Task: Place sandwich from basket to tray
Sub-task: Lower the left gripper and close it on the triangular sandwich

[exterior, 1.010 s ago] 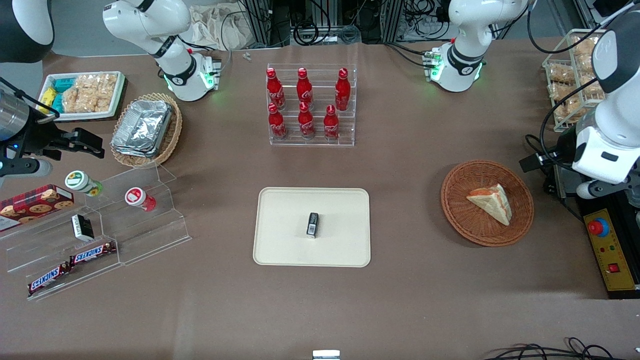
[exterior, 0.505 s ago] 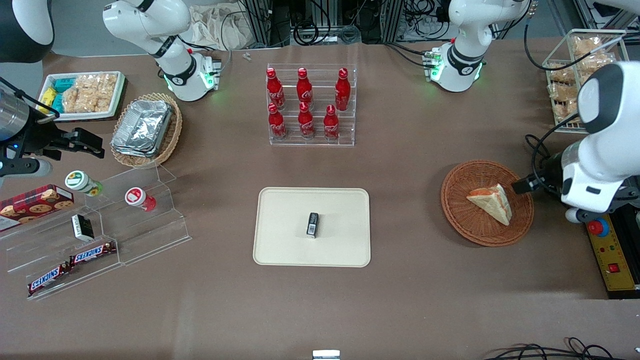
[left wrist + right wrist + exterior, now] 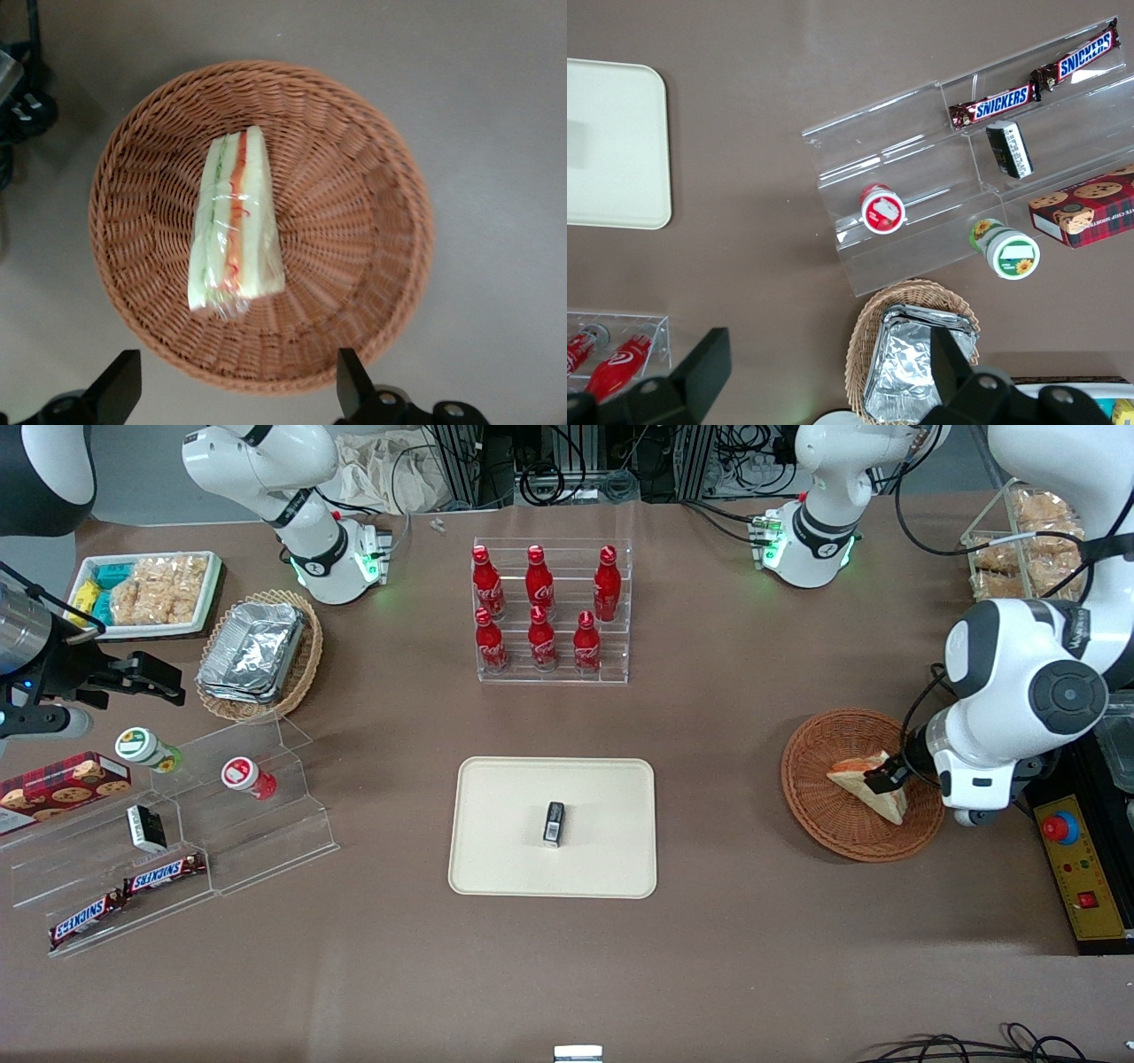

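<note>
Wrist view shows my tool (image 3: 235, 390) spread wide above the sandwich (image 3: 234, 223), which lies in the basket (image 3: 372, 177). Nothing is grabbed yet. The tray (image 3: 505, 797) waits mid-desk.

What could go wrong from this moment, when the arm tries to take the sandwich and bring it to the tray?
The gripper hangs open above the basket, over the sandwich. The sandwich looks wrapped in clear film, so it may slip or be squashed. A small dark object already lies on the tray; the sandwich could land on it.
</note>
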Controlling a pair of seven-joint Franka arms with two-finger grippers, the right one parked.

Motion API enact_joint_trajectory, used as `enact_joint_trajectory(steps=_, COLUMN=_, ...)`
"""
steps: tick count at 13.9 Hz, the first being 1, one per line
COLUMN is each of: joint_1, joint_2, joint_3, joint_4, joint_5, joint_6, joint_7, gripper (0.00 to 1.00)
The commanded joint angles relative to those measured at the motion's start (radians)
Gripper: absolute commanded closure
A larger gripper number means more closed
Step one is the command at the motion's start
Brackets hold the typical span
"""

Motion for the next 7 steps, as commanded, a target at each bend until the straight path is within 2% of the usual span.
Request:
enact_joint_trajectory(steps=1, joint_1=0.034, joint_2=-0.064, joint_3=-0.001, joint_4=-0.167, joint_5=0.015, joint_6=0.155, joint_7=-0.014, gripper=0.01)
enact_joint_trajectory(steps=7, joint_1=0.069, joint_2=-0.028, joint_3=-0.001, joint_4=-0.193, joint_5=0.015, joint_6=0.2, joint_7=-0.008, gripper=0.01)
